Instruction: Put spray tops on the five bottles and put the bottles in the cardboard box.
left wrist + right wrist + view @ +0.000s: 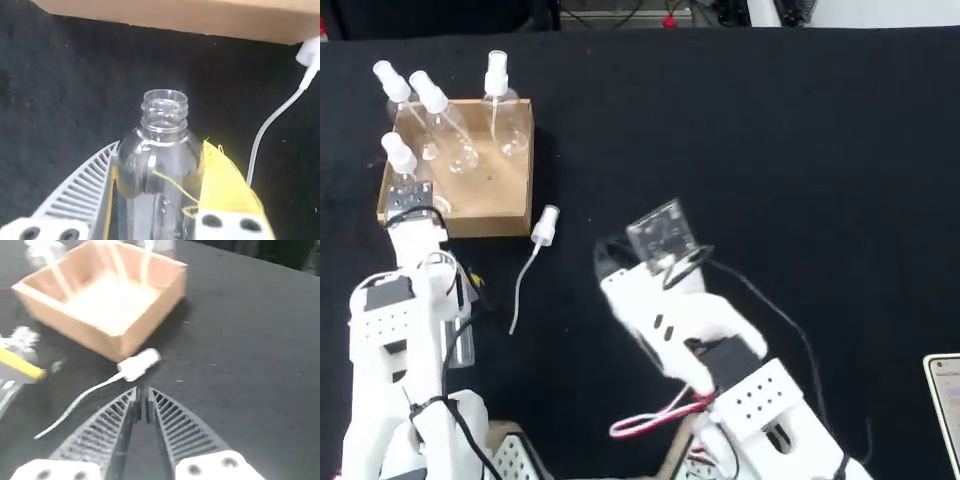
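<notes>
Four capped bottles (450, 135) in box (485, 205) | wrist view: left pincer (162, 150) grips uncapped bottle (164, 107) | right pincer (142, 392) closed by spray top (139, 364)

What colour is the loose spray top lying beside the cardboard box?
The spray top is white, with a thin pale tube; clearest in the right wrist view.

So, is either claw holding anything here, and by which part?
The left claw grips the clear plastic capless bottle by its shoulder, just below the threaded neck. The right claw is shut and empty.
</notes>
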